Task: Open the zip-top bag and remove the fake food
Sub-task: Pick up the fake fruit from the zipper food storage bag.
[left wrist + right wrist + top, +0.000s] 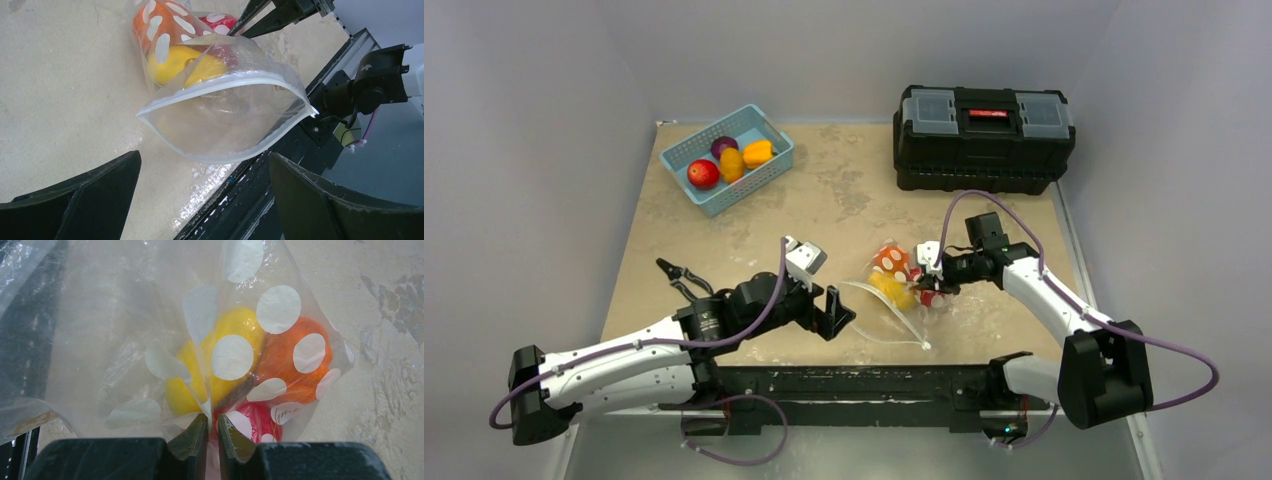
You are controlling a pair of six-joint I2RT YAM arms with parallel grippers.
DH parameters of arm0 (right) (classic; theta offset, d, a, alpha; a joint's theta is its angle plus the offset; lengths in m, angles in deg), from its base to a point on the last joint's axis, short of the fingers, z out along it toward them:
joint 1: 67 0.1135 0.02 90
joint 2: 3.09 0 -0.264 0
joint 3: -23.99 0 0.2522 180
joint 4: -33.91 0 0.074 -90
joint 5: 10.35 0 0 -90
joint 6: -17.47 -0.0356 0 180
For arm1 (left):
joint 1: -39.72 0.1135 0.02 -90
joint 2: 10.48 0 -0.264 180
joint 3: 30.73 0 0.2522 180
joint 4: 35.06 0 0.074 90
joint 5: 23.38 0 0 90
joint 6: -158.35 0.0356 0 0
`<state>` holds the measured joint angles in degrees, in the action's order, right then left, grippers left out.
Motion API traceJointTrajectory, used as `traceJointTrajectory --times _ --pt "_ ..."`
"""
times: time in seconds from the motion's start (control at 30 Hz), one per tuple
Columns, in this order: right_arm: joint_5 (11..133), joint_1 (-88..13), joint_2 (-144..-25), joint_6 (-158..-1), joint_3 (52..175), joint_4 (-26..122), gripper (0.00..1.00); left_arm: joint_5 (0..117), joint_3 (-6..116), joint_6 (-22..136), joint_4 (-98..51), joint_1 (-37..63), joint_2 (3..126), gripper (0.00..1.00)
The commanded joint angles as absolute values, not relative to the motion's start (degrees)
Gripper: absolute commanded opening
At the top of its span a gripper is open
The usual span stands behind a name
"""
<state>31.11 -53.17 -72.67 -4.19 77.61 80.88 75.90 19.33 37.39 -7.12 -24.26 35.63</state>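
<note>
zip-top bag [894, 305] on table [844, 195] near front, fake food [892, 272] inside, basket [759, 183] back left, toolbox [982, 138] back right

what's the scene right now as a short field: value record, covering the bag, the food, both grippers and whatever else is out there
zip-top bag: mouth open, facing the left gripper
fake food: yellow, orange and red pieces inside the bag, at its closed end
right gripper: shut on the bag's plastic at the food end
left gripper: open, holding nothing, in front of the bag mouth
basket: back left in the top view, four food pieces in it
toolbox: back right, lid closed
</note>
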Motion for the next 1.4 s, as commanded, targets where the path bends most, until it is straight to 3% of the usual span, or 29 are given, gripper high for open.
traceJointTrajectory --times 0.0,0.53,0.8,1.03,1.13,1.37 --pt "30.9 -53.1 -72.3 -3.4 79.4 81.5 0.13 80.0 17.6 36.6 -12.7 -25.5 35.5 1.0" --pt "31.3 -53.0 -73.4 -3.3 79.1 81.4 0.14 76.8 12.6 36.8 -26.2 -25.6 36.4 1.0" --pt "31.6 -53.1 -73.6 -3.3 79.0 81.3 0.14 75.0 14.6 33.9 -26.4 -27.1 37.6 0.87" --pt "31.7 -53.0 -73.8 -3.3 79.1 81.3 0.14 78.7 12.0 25.2 -22.6 -29.7 30.6 0.84" --pt "31.7 -53.0 -73.8 -3.3 79.1 81.3 0.14 78.1 11.2 20.3 -25.4 -30.2 32.4 0.78" --pt "31.6 -53.1 -73.5 -3.4 79.1 81.4 0.14 83.5 8.8 12.5 -38.8 -30.8 41.0 0.5"
